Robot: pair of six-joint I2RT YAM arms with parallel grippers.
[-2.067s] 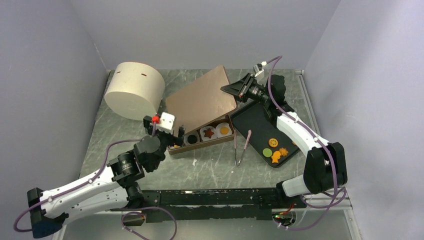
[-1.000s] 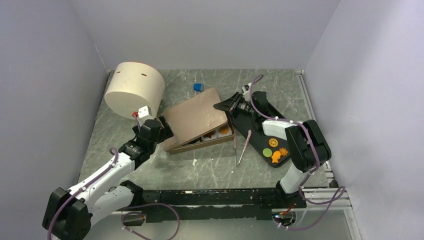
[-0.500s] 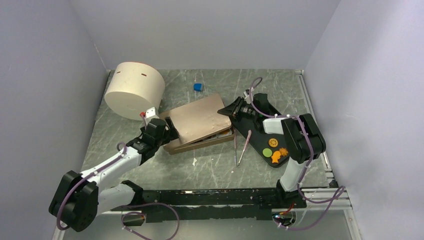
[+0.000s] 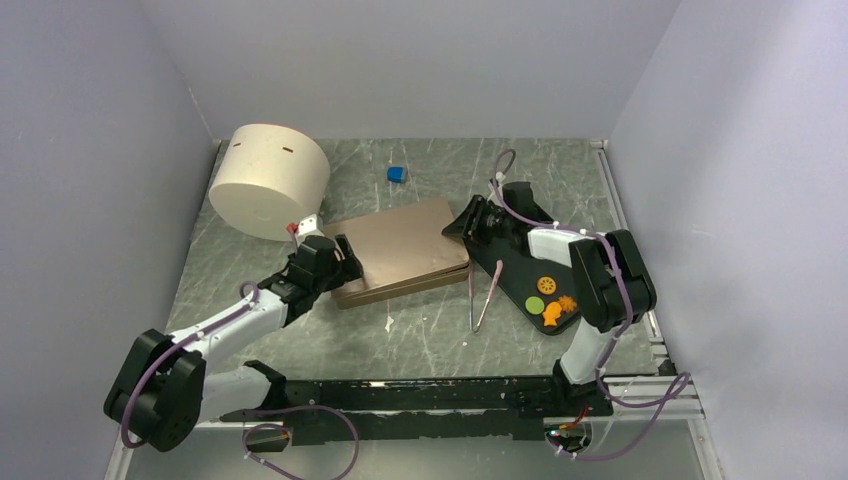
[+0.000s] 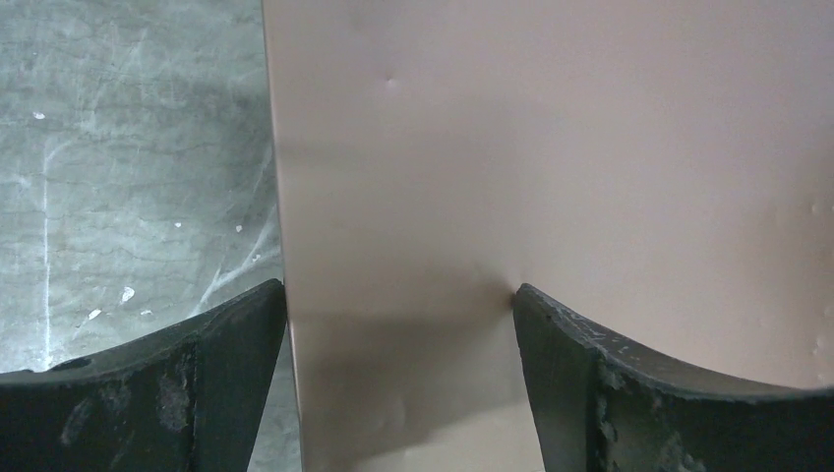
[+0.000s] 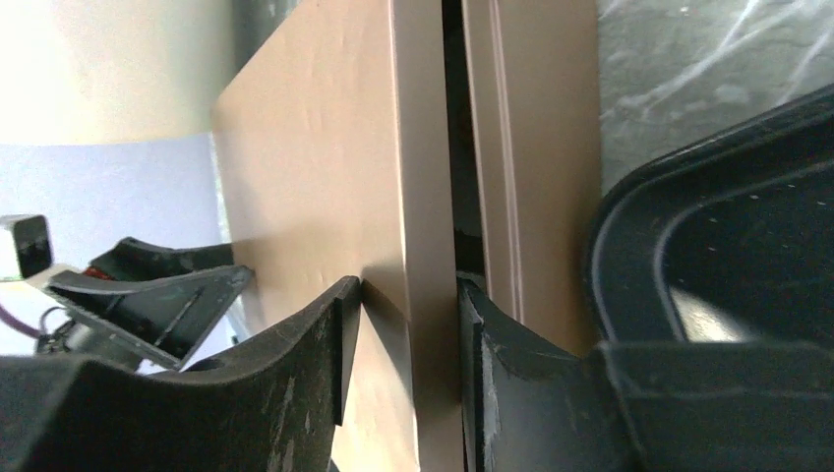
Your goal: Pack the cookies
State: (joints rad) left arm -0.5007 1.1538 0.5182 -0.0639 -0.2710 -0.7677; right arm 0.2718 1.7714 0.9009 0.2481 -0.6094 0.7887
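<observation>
The tan box lid lies almost flat on the box; the right wrist view shows a narrow gap between lid and box. The cookies inside are hidden. My right gripper is opening around the lid's right rim. My left gripper is open at the lid's left end, its fingers spread over the lid's corner. Several cookies lie on the black tray: an orange round, a green round and an orange fish.
A cream round container stands at the back left, close to my left gripper. A small blue cube lies behind the box. Metal tongs lie between box and tray. Grey walls close in on three sides.
The lid has swung down from a raised tilt to almost flat on the box, covering the cookies inside. My right gripper came down with it. My left gripper moved onto the lid's left end.
</observation>
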